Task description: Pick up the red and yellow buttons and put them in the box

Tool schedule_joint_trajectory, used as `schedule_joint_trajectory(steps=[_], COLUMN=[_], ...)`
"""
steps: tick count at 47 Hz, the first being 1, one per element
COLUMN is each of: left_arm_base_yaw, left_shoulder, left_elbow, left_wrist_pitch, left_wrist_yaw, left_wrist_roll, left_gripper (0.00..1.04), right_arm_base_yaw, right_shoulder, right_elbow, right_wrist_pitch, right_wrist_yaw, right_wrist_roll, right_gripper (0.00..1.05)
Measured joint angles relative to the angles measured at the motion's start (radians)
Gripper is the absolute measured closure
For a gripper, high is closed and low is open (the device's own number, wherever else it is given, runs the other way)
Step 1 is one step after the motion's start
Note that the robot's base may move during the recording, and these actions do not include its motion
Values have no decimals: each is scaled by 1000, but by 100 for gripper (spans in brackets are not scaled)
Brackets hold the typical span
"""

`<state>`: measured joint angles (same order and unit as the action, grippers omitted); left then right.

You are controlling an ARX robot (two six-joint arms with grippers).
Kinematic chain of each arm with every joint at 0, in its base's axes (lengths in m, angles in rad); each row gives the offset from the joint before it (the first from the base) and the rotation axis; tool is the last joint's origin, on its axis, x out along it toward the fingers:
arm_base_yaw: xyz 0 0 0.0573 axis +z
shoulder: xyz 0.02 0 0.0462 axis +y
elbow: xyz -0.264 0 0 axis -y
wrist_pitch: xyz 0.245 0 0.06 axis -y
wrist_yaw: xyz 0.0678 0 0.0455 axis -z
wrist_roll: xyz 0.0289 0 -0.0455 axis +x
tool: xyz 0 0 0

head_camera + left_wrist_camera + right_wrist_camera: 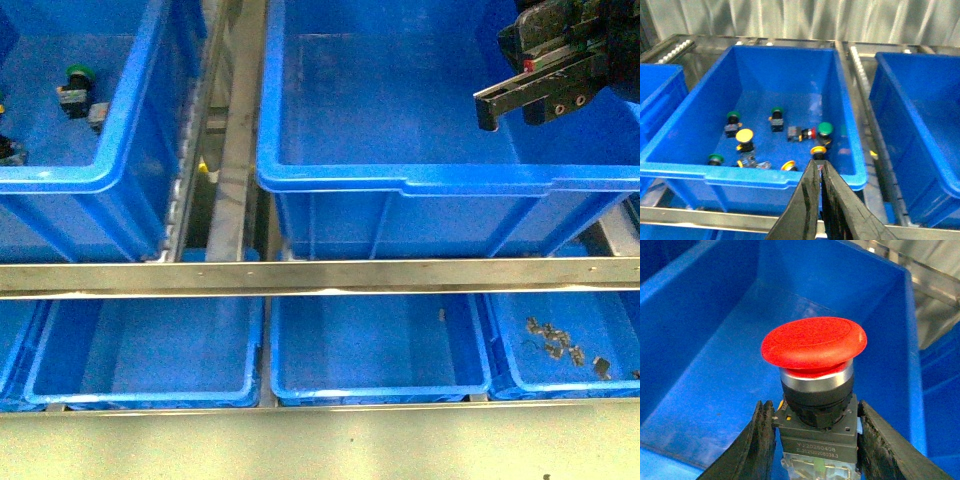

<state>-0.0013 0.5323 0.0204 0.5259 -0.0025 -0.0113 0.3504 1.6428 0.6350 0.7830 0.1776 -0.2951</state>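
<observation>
A red button [814, 345] with a mushroom cap on a dark blocky body is clamped upright by its body in my right gripper [815, 435], which is shut on it. In the front view that gripper [490, 108] hangs over the right part of the large empty blue box [400, 183]. My left gripper [819, 167] is shut on nothing, just outside the near rim of the left crate [685, 172]. In that crate lie a yellow button [744, 135], two more yellow-orange ones [818, 150] [788, 165], and a small red-tipped switch [802, 134].
Green-capped switches [825, 129] [733, 117] [78, 75] lie among the buttons in the left crate. A metal rail [320, 275] crosses in front of both crates. Below it sit shallower blue trays [140, 395] [375, 390], one holding small metal parts [555, 340].
</observation>
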Motion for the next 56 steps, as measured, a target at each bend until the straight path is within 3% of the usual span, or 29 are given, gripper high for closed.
schedule_joint_trajectory(steps=[23, 48, 56], left_arm_base_yaw=[0, 2, 1], left_shoulder=[-230, -357, -508], left_elbow=[0, 0, 0], left_wrist_pitch=[-222, -348, -520], left_wrist_yaw=[0, 4, 7], left_wrist_roll=[0, 0, 2], left_gripper=[102, 102, 102], right_arm_base_yaw=[13, 27, 27], right_shoulder=[1, 1, 1], right_elbow=[7, 3, 2], right_wrist_pitch=[-2, 25, 27], right_wrist_yaw=[23, 35, 44], right_wrist_roll=[31, 45, 45], right_gripper=[66, 66, 66])
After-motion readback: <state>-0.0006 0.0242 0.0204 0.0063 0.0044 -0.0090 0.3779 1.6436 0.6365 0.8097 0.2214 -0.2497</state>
